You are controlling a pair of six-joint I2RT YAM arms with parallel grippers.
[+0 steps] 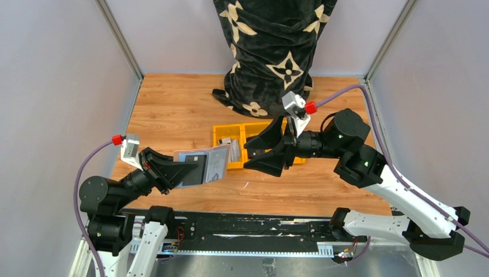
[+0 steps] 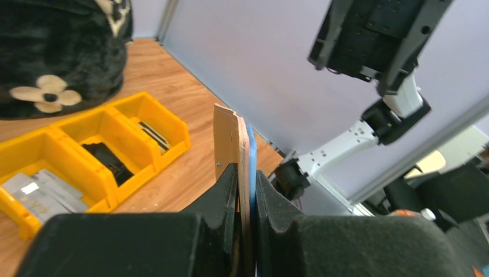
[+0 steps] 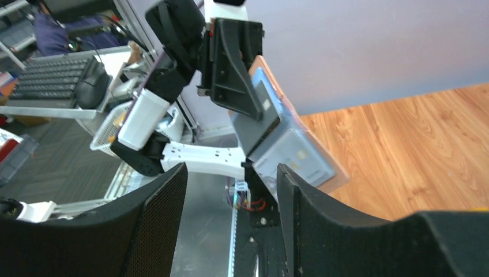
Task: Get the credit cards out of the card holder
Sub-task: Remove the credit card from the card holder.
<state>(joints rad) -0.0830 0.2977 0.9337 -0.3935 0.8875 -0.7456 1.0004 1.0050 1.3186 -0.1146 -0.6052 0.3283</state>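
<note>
While my left hand [image 2: 247,183] pinches the card holder [image 2: 225,135] with its credit card [image 2: 252,156], my right hand [image 1: 248,156] stands spread nearby.

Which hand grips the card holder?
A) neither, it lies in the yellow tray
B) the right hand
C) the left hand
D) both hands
C: the left hand is shut on the upright card holder, while the right hand stands open, gripping nothing.

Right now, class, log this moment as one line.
left gripper: shut on card holder | credit card: in holder | right gripper: open, empty | yellow tray: grey cards inside
</note>
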